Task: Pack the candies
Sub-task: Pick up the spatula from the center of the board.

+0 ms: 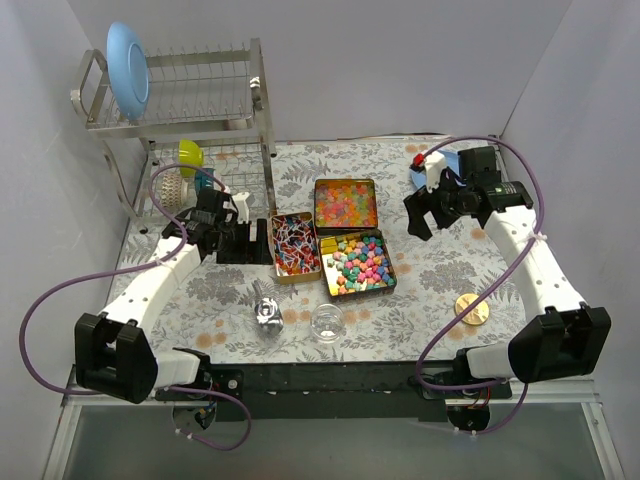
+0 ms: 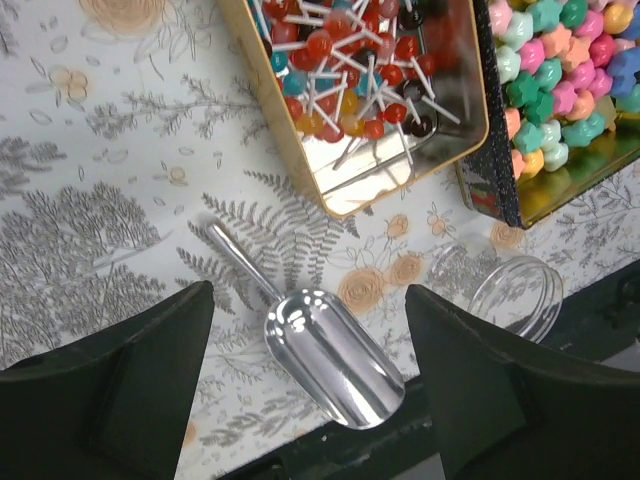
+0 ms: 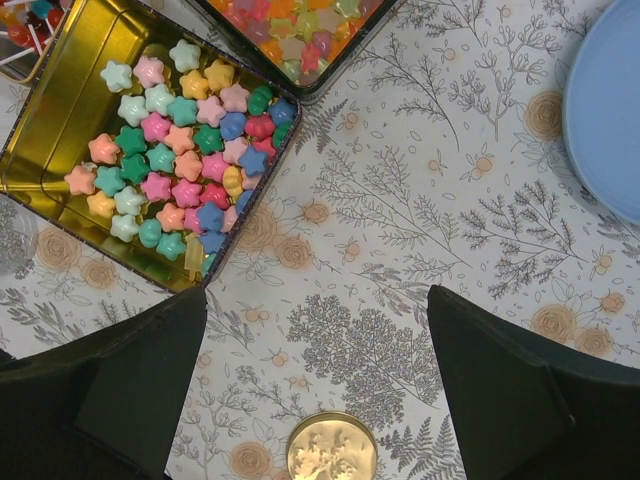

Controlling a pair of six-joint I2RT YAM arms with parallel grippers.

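Lots of candies [image 1: 358, 262], all in three gold tins in the middle of the desk [image 1: 440, 275]. Lollipops [image 2: 345, 60] in the lollipop tin [image 2: 395, 175] on the left. Star candies [image 3: 170, 150] in the tin next to it. Tiny gummies [image 3: 290, 25] in the far tin. None in the clear jar [image 2: 515, 290] yet.

Left gripper [image 2: 308, 292]: jaws wide apart, nothing held. Right gripper [image 3: 318, 295]: jaws wide apart too, nothing held, only bare desk and the round gold lid [image 3: 332, 452] below.

Now the big thing to look at: the shiny scoop [image 2: 335, 365]. Seen from the left wrist, right between the two jaws, flat on the desk. Long and thin, with the handle [image 2: 235, 255] up and to the left and the bowl down and to the right, so slanted across the gap. Probably needs a little turn of the wrist to pinch the thin handle across, not along.

From the left gripper, lollipops just beside it, up and to the right past the scoop. From the right gripper, star candies off to its left, near but not under it.

Much closer to the scoop and jar: the left arm. Looks like a job for that one first.
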